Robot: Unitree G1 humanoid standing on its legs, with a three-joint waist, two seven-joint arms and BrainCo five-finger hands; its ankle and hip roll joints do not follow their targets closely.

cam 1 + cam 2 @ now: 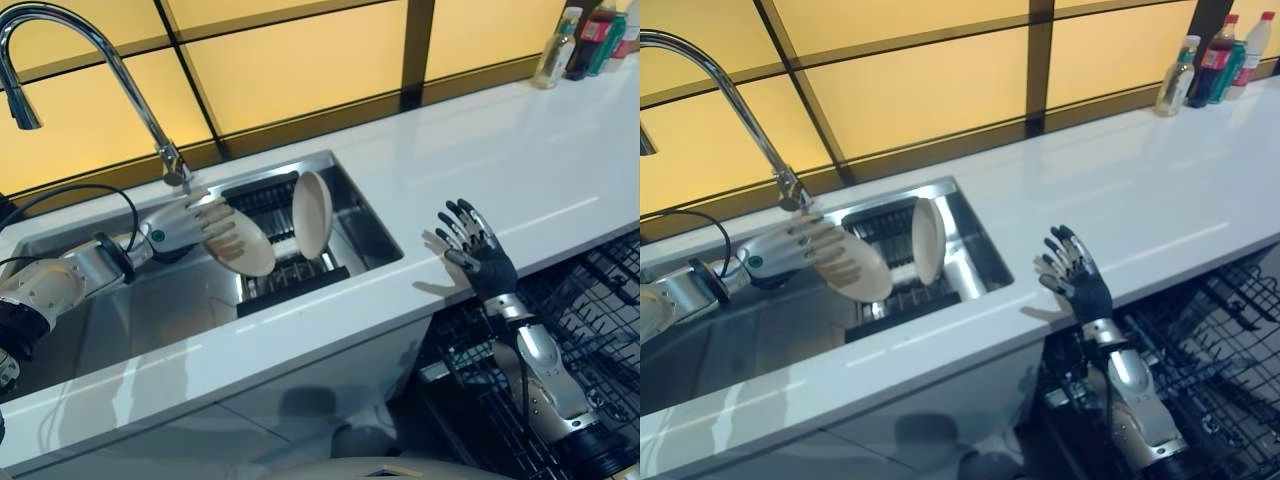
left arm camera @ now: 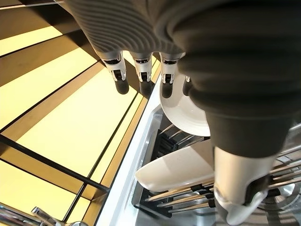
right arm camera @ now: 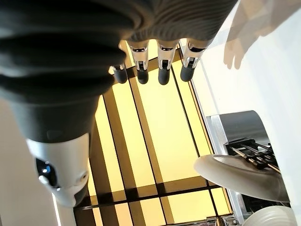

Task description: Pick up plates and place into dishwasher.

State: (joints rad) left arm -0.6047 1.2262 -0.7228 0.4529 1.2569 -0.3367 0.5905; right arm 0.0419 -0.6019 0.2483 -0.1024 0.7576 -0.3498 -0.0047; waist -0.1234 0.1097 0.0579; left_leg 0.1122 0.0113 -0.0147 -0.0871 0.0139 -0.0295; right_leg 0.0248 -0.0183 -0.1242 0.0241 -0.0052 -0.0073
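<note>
While its fingers and thumb are open, not yet closed on a cream plate (image 1: 245, 243), the left hand (image 1: 190, 222) reaches toward that plate, which leans in the steel sink (image 1: 365, 232), just in front of the curved tap (image 1: 95, 60). The left wrist view shows the plates beyond the open fingers (image 2: 121, 80) and the thumb, not held. A second plate (image 1: 312, 213) stands nearly upright on its edge in the dark wire rack (image 1: 290, 278) that sits inside the sink, close beside the first one but apart from it.

Across the white table (image 1: 520, 160), the right hand (image 1: 472, 243) is raised above the table's front edge with its fingers straight and spread, holding nothing. Below and beside that arm lies the black wire dishwasher rack (image 1: 590, 300), pulled out below the table's level; no plate can be seen in the part shown.

At the far corner of the table stand several bottles (image 1: 1212, 62), one clear, one dark with a red label, one green. Their labels are too small to read, and no other writing can be made out. Behind the table runs a wall of yellow panels (image 1: 300, 60) in dark frames.
</note>
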